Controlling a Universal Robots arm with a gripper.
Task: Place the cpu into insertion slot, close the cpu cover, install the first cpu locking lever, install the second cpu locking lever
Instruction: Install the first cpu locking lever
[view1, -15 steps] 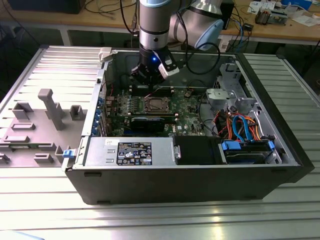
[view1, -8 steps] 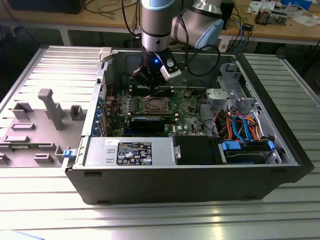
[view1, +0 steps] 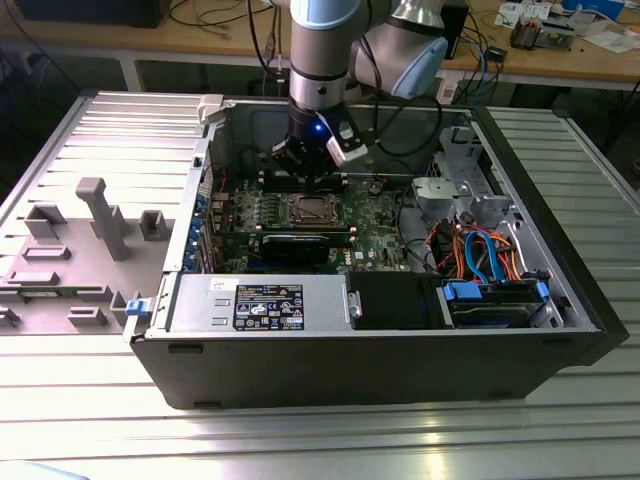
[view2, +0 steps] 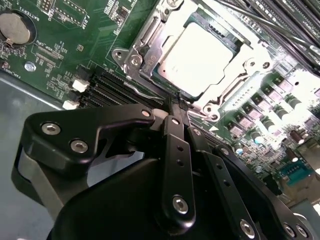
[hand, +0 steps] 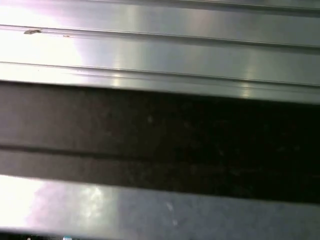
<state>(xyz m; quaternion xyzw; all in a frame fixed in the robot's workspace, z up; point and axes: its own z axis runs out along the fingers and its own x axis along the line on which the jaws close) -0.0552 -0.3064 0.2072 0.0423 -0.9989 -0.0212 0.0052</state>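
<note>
Ribbed metal table (view1: 90, 430) carries my open computer case (view1: 400, 370); inside, the cpu (view2: 200, 57) sits in the insertion slot (view2: 150, 75), cpu cover (view2: 235, 85) down, my gripper (view2: 176, 106) pinched together, empty, at its edge.

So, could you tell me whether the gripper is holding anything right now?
Nothing: the gripper is shut and empty, beside the cpu cover, with the cpu already seated.
</note>
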